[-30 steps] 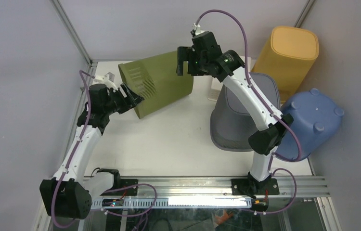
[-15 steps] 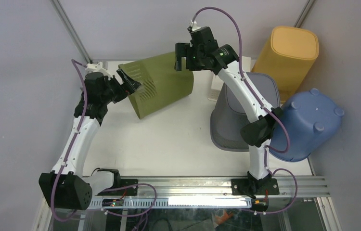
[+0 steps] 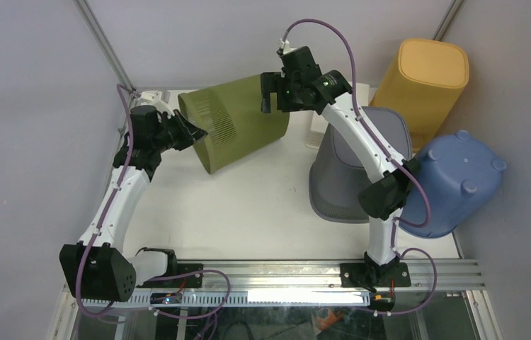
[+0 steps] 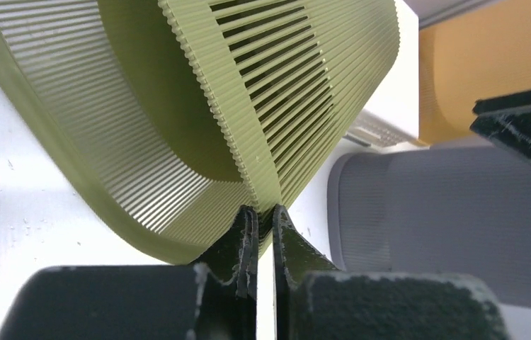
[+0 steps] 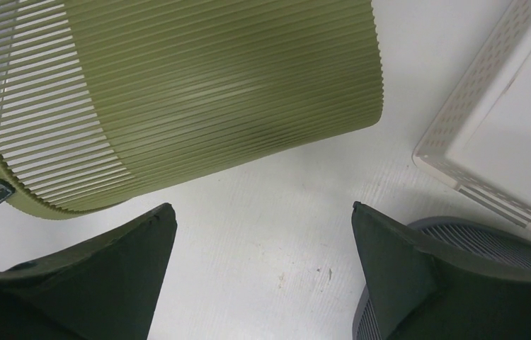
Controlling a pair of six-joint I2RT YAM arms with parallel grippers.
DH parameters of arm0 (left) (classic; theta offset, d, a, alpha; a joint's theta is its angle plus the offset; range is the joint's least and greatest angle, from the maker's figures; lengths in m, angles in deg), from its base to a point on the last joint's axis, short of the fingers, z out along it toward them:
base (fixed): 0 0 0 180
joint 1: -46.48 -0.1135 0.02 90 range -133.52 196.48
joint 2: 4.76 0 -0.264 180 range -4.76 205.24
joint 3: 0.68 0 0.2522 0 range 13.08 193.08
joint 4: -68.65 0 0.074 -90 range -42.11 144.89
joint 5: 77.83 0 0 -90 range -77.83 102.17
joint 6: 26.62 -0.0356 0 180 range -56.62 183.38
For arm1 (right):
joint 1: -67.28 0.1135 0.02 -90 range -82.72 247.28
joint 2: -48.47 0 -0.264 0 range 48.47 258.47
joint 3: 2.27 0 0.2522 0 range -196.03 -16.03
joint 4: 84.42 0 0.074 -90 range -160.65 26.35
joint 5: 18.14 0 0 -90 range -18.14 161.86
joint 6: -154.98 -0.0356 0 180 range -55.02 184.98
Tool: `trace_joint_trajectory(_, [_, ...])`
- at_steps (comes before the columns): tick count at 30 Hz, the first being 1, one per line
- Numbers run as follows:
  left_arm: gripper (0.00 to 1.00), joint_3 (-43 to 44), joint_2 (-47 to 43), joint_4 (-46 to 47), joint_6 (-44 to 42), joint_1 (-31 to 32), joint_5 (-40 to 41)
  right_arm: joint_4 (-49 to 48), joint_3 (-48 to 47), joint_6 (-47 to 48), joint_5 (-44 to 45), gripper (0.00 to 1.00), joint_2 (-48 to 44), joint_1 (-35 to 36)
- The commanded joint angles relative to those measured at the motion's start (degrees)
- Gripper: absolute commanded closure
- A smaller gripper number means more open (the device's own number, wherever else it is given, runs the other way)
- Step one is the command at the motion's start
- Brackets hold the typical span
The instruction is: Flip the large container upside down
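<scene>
The large container (image 3: 241, 124) is an olive-green ribbed bin lying tilted on its side at the back of the table, its mouth facing left. My left gripper (image 3: 193, 132) is at that mouth, shut on the near rim. The left wrist view shows the two fingers pinching the ribbed rim (image 4: 266, 177), the gripper (image 4: 263, 210) nearly closed around it. My right gripper (image 3: 271, 92) hovers open over the bin's closed end. In the right wrist view the green container (image 5: 178, 85) lies ahead of the wide-open gripper (image 5: 259, 207), with only bare table between the fingers.
A grey ribbed basket (image 3: 351, 177) stands upside down under the right arm. A blue tub (image 3: 457, 180) and a tall yellow bin (image 3: 425, 78) sit at the right edge. A white perforated tray (image 5: 503, 120) lies behind the grey basket.
My left gripper rose to the bin's mouth, then shut on the rim. The bin shifted slightly right and its mouth lifted a little. The right gripper stayed open, barely moving.
</scene>
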Motion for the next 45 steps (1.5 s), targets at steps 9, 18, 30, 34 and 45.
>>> trace_joint_trajectory(9, [1.0, 4.99, -3.58, -11.36, -17.75, -0.26, -3.45, 2.65, 3.38, 4.12, 4.6, 0.01, -7.54, 0.04])
trace_joint_trajectory(18, [1.0, 2.16, -4.64, -2.52, -10.15, -0.21, -26.17, 1.44, 4.97, 0.76, 5.68, 0.01, -7.81, 1.12])
trace_joint_trajectory(30, [1.0, -0.18, -7.5, 5.31, -6.5, -0.27, -40.42, 0.74, 2.42, 0.15, 9.45, 0.01, -7.03, 2.36])
trace_joint_trajectory(34, [1.0, -1.77, -9.26, 7.2, -5.32, -0.28, -44.15, 1.73, -0.09, 0.18, 8.48, 0.01, -5.51, 1.92])
trace_joint_trajectory(45, [1.0, -8.31, -10.36, 6.99, -6.56, -0.5, -36.55, 1.15, -0.26, -0.79, 6.61, 0.01, -3.03, 0.97])
